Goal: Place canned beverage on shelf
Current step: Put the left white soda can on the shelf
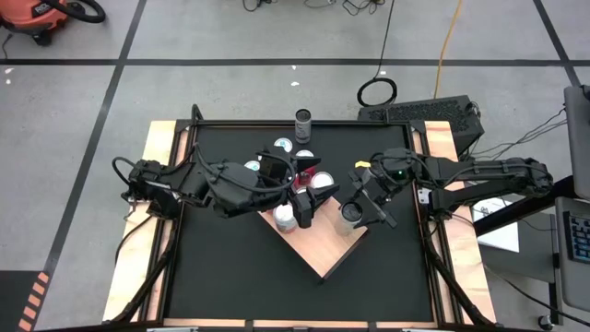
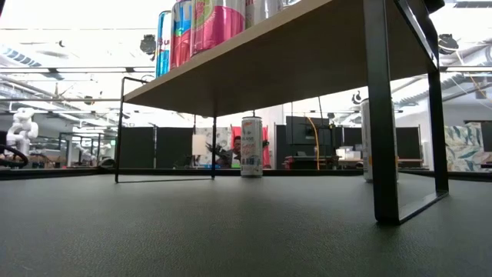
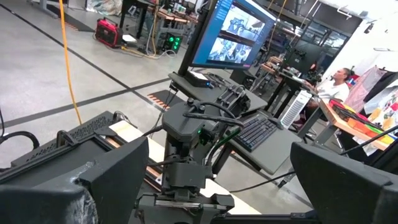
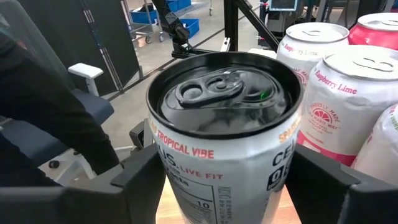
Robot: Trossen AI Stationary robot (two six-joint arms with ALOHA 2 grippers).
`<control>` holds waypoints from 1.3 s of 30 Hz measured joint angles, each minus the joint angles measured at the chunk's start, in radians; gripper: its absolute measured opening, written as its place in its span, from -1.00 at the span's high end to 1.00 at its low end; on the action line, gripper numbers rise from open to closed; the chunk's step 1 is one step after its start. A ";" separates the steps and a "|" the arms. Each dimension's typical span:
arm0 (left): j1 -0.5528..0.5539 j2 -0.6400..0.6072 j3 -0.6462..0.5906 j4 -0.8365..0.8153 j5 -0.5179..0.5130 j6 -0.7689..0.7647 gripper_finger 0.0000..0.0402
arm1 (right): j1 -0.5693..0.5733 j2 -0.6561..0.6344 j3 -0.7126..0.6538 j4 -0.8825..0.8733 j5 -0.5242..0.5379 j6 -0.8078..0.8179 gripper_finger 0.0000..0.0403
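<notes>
Right hand (image 1: 358,210) at the near-right end of the wooden shelf (image 1: 323,254), fingers (image 4: 140,177) straddling a Celsius Tropical Vibe can (image 4: 227,134) that's standing on the shelf. Small gap on each side, so looks loosened, not squeezing. Raspberry lime cans (image 4: 345,93) packed right next to it. Left hand (image 1: 302,208) spread wide over the shelf's other end, holding nothing. One more can (image 2: 251,147) alone on the black table (image 1: 230,267), far side, well away from the shelf.

Pale grainy wooden shelf (image 1: 323,251), matt black table (image 1: 230,267)
</notes>
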 joint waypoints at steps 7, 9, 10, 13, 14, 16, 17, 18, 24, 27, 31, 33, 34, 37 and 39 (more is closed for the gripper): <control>0.000 0.000 0.000 0.000 0.000 0.000 -0.96 | -0.008 -0.002 0.000 -0.023 0.001 -0.003 -0.34; 0.000 0.000 0.000 0.000 0.000 0.000 -0.96 | -0.013 -0.006 0.000 -0.025 0.001 -0.002 -0.34; 0.000 0.000 0.000 0.000 0.000 0.000 -0.96 | -0.015 -0.010 0.000 -0.025 0.001 -0.002 -0.34; 0.000 0.000 0.000 0.000 0.000 0.000 -0.96 | -0.023 -0.022 -0.001 -0.030 0.003 -0.002 -0.34; 0.000 0.000 0.000 0.000 0.000 0.000 -0.96 | -0.026 -0.026 -0.001 -0.033 0.003 -0.002 -0.34; 0.000 0.000 0.000 0.000 0.000 0.000 -0.96 | -0.030 -0.031 -0.001 -0.041 0.003 -0.002 -0.34; 0.000 0.000 0.000 0.001 0.000 0.000 -0.96 | -0.033 -0.032 -0.001 -0.044 0.002 -0.003 -0.34; 0.000 0.000 0.000 0.001 0.000 0.000 -0.96 | -0.034 -0.032 -0.001 -0.047 0.001 -0.002 -0.34; 0.000 0.000 0.000 0.001 0.000 0.000 -0.96 | -0.034 -0.032 -0.001 -0.048 -0.001 -0.015 -0.34; 0.000 0.000 0.000 0.001 0.000 0.000 -0.96 | -0.034 -0.032 -0.001 -0.047 -0.003 -0.015 -0.35; 0.000 0.000 0.000 0.001 0.000 -0.001 -0.96 | -0.034 -0.032 -0.002 -0.054 -0.004 -0.015 -0.41; 0.000 0.000 0.000 0.001 0.000 -0.001 -0.96 | -0.034 -0.029 -0.006 -0.072 -0.001 -0.015 -0.45; 0.000 0.000 0.000 0.001 0.000 -0.001 -0.96 | -0.035 -0.028 -0.006 -0.072 0.001 -0.015 -0.47; 0.000 0.000 0.000 0.001 0.000 -0.001 -0.96 | -0.035 -0.031 -0.005 -0.082 0.003 -0.018 -0.52; 0.000 0.000 0.000 0.001 0.000 -0.001 -0.96 | -0.035 -0.030 -0.005 -0.090 0.004 -0.017 -0.55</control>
